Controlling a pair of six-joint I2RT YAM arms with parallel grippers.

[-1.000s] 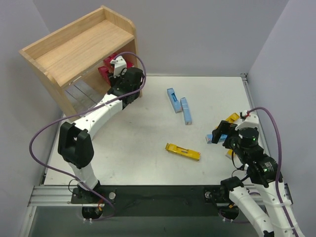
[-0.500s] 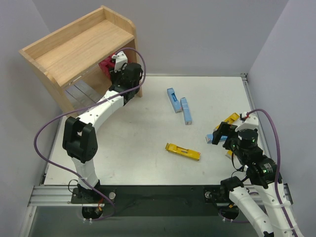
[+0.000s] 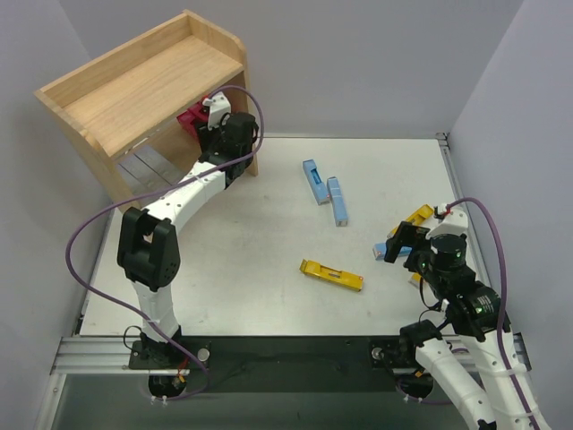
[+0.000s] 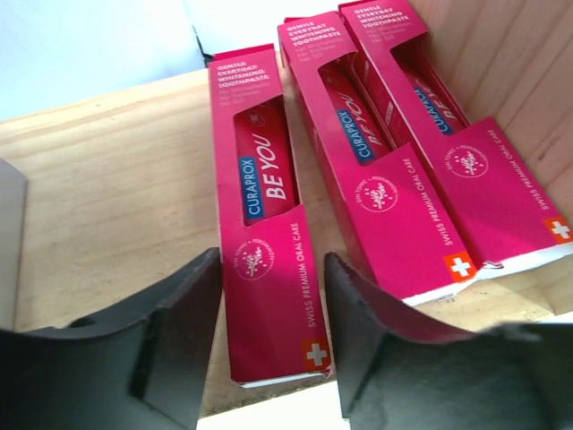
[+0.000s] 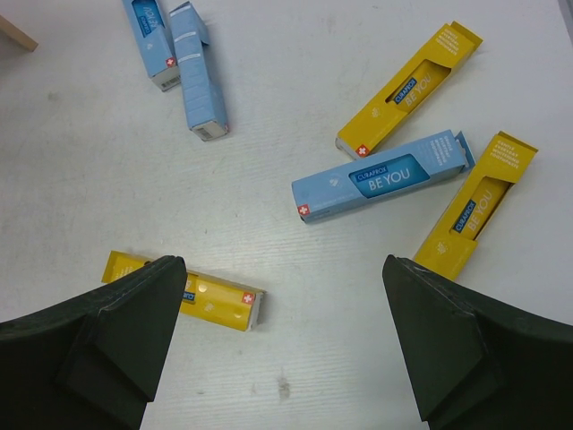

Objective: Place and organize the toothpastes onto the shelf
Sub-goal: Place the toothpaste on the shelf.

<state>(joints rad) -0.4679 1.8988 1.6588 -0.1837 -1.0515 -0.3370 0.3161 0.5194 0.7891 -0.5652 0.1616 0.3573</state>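
The wooden shelf (image 3: 152, 85) stands at the back left. Three magenta-red cartons lie side by side on its lower board (image 4: 107, 179): left (image 4: 267, 269), middle (image 4: 372, 170), right (image 4: 466, 170). My left gripper (image 3: 208, 121) reaches into that tier. In its wrist view the gripper (image 4: 273, 269) straddles the left carton's near end with a small gap, slightly open. My right gripper (image 3: 403, 244) hangs wide open and empty over the table, also in its wrist view (image 5: 277, 273). Below it lie a light blue carton (image 5: 380, 176) and yellow cartons (image 5: 409, 88), (image 5: 477, 206), (image 5: 183, 291).
Two more light blue cartons (image 3: 313, 181), (image 3: 337, 200) lie mid-table, touching at one end. Silver-grey shapes (image 3: 143, 166) sit in the lower tier's left part. The shelf's right side panel (image 4: 528, 98) is close beside the right magenta carton. Grey walls enclose the table.
My left arm has pushed farther into the lower tier with the magenta carton, which now lies on the board. My right gripper has barely moved.
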